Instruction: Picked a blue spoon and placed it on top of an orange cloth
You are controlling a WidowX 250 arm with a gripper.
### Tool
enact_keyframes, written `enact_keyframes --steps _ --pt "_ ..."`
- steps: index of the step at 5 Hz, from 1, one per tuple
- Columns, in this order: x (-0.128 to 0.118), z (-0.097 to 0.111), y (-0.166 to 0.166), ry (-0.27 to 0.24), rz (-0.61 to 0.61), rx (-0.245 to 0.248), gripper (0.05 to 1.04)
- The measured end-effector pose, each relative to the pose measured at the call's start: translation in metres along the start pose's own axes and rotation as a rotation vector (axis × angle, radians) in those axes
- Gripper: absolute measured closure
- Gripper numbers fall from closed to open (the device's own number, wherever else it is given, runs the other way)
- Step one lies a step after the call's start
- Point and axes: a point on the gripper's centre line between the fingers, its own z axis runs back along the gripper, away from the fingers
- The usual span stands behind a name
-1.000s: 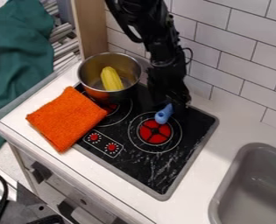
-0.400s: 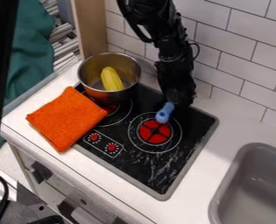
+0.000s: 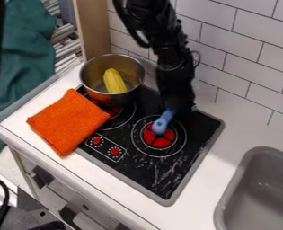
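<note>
Toy kitchen | 1 stovetop [image 3: 137, 170], 2 red knobs [image 3: 96, 140] | metal pot [image 3: 116, 99] | grey sink [image 3: 235, 188] | white tiled wall [image 3: 251, 67]

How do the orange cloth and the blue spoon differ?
The cloth is a broad, flat four-sided piece, while the spoon is slim and long. The cloth looks soft and fuzzy; the spoon looks smooth and stiff. The cloth lies partly over the stove's edge near the pot, whereas the spoon is over the red-centred burner. Both are a single bright colour.

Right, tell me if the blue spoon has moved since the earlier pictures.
Yes: the blue spoon has shifted down and left in view, farther over the red burner.
</note>
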Motion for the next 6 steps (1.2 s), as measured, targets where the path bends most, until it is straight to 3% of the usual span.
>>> enact_keyframes --steps 1,2,3,4,5,6 --pt "-0.003 0.041 -0.005 -0.042 -0.034 0.077 0.439" --pt "-0.025 0.090 0.000 -0.079 0.014 0.192 0.439" --pt "-0.062 0.115 0.020 -0.071 0.133 0.251 0.439" --pt "-0.113 0.113 0.053 -0.083 0.286 0.224 0.439" --pt "-0.137 0.098 0.075 -0.065 0.348 0.188 0.439" --pt "-0.142 0.089 0.094 -0.063 0.346 0.171 0.439"
